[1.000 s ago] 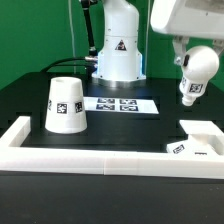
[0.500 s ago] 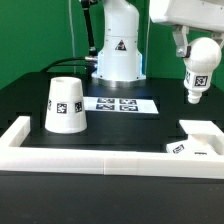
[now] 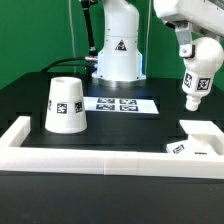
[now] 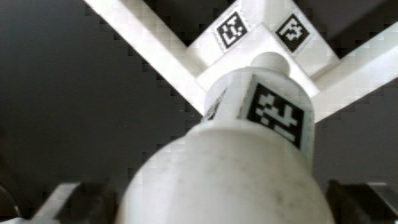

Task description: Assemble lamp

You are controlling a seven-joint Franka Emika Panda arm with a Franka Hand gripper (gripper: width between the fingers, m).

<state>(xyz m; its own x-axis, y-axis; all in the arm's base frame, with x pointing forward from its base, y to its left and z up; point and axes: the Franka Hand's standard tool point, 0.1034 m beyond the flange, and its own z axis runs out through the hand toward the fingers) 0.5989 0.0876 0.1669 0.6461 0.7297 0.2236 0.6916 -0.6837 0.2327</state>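
Note:
My gripper [image 3: 201, 52] is shut on the rounded bulb piece [image 3: 196, 80] and holds it in the air at the exterior view's right, narrow end down, slightly tilted. The flat square base [image 3: 201, 141] lies below it on the table, apart from it, in the corner of the white wall. The tapered shade [image 3: 66, 104] stands wide end down at the exterior view's left. In the wrist view the bulb piece [image 4: 249, 140] fills the middle, my gripper [image 4: 222, 205] around its wide end, one dark finger [image 4: 366, 198] at each side. The tagged base [image 4: 267, 32] lies beyond the tip.
The marker board [image 3: 122, 103] lies flat mid-table in front of the arm's pedestal [image 3: 118, 55]. A low white wall [image 3: 90, 160] runs along the front edge and turns back at both ends. In the wrist view its corner [image 4: 151, 40] frames the base.
The gripper has turned with the bulb piece. The bulb has turned from tilted to nearly upright. Shade and base have not moved.

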